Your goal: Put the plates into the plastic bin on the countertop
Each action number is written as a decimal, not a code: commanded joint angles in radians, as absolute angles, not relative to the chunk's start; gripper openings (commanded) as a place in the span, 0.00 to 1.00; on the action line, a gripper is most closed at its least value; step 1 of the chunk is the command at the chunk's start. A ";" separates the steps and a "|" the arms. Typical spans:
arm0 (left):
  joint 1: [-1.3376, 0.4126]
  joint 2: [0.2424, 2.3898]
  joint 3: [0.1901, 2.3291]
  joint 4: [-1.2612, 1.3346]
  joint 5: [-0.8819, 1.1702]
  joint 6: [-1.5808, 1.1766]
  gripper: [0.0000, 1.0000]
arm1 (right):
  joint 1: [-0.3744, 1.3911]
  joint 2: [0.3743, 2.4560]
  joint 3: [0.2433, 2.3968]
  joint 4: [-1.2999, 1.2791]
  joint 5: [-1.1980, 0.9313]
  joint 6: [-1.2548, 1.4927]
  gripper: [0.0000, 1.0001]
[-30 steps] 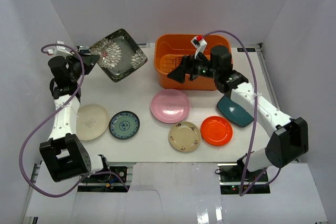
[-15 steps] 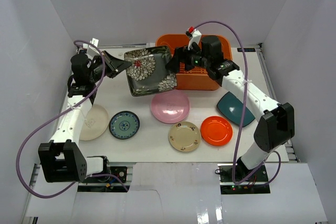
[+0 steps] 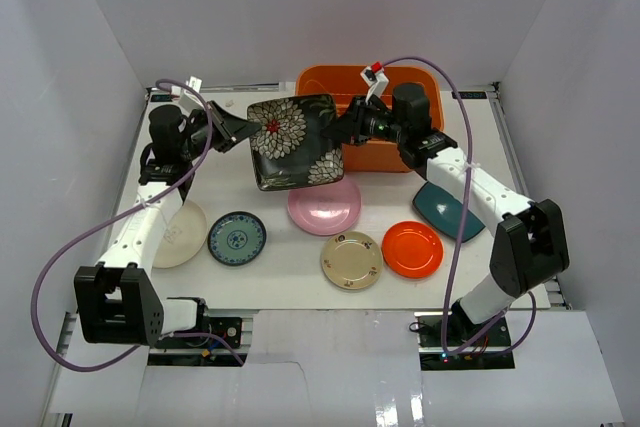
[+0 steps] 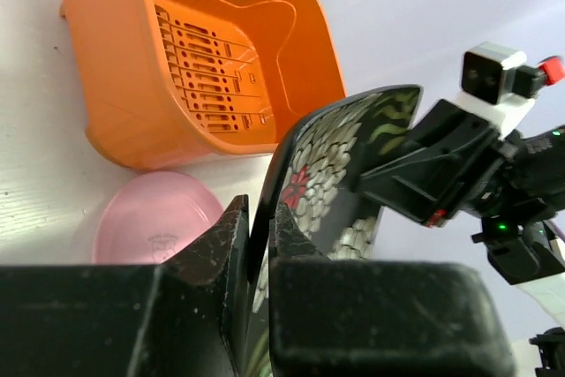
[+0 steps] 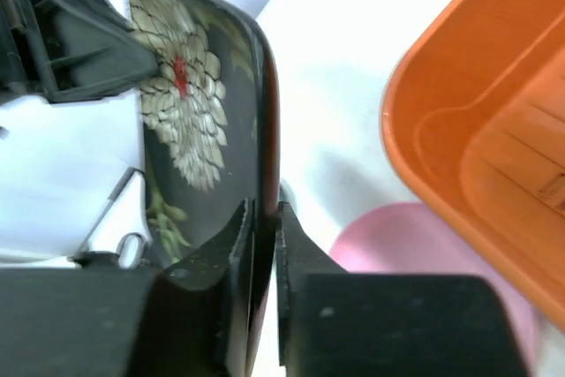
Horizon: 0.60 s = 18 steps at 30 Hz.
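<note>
The square black-floral plate [image 3: 293, 142] hangs in the air left of the orange plastic bin [image 3: 375, 87], held from both sides. My left gripper [image 3: 246, 130] is shut on its left edge, the rim pinched between the fingers [image 4: 231, 236]. My right gripper [image 3: 343, 133] is shut on the plate's right edge [image 5: 262, 130]. The bin [image 4: 203, 68] holds no plates that I can see. On the countertop [image 3: 260, 277] lie the pink plate [image 3: 324, 205], the blue-patterned plate [image 3: 237, 238], the white plate [image 3: 178, 237], the cream-gold plate [image 3: 351, 260], the orange-red plate [image 3: 412, 249] and the teal square plate [image 3: 447, 212].
White walls close in the table on three sides. The arms' purple cables [image 3: 60, 267] loop beside both arms. The pink plate [image 4: 150, 222] lies right under the held plate.
The left arm has carried the black-floral plate rightward to the bin's left side. The right gripper, open a moment ago, has closed on the plate's right edge.
</note>
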<state>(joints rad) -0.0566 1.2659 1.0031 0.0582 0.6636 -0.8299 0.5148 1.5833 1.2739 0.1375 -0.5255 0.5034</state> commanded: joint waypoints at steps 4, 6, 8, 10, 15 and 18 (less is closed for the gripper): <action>-0.083 1.221 1.017 0.190 0.761 -0.898 0.19 | 0.463 1.519 1.241 0.293 -0.520 0.630 0.08; -0.084 1.218 1.000 0.186 0.778 -0.884 0.36 | 0.421 1.513 1.239 0.336 -0.548 0.669 0.08; -0.084 1.209 0.971 0.175 0.785 -0.861 0.49 | 0.396 1.499 1.243 0.353 -0.546 0.698 0.08; -0.084 1.201 0.950 0.150 0.793 -0.838 0.66 | 0.356 1.488 1.256 0.360 -0.537 0.707 0.08; -0.086 1.146 0.869 0.054 0.739 -0.726 0.87 | 0.234 1.500 1.305 0.356 -0.551 0.753 0.08; -0.104 1.149 0.848 -0.017 0.712 -0.652 0.91 | 0.168 1.540 1.344 0.318 -0.526 0.729 0.08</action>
<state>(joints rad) -0.0879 1.1740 0.8688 0.0639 0.7364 -0.7486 0.2199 1.5505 1.2366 0.1909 -0.5312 0.6781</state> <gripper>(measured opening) 0.908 0.155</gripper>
